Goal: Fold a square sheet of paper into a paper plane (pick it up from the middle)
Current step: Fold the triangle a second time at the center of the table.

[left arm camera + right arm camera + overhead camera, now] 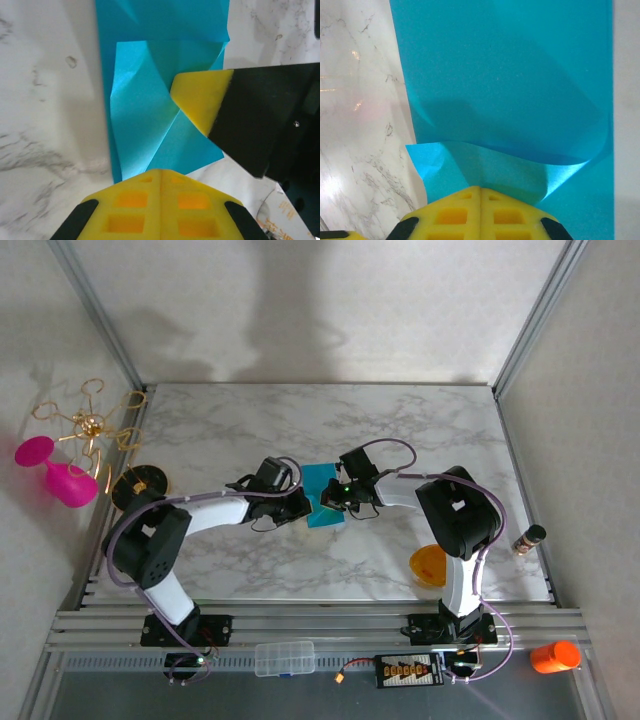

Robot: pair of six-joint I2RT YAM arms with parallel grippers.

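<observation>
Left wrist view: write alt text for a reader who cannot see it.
A partly folded teal sheet of paper lies on a white marble table. The left hand, yellow and shut, meets the sheet's near edge at the bottom of the frame, and the right hand rests its yellow tip on the folded flap from the right.

**Top external:** fixed high, behind arm bases, facing down and forward over marble table [420,430]; widest, farthest view, both arms whole

**Left wrist:** rides left gripper [160,172], looks past own yellow fingers down at table, close range; other arm's yellow fingertip [200,97] enters from right

**Right wrist:** rides right gripper [480,189], own fingers at lower edge, nearer still, facing down

**Shared by all three:** sheet of paper [322,490] at table centre, marble beside it
</observation>
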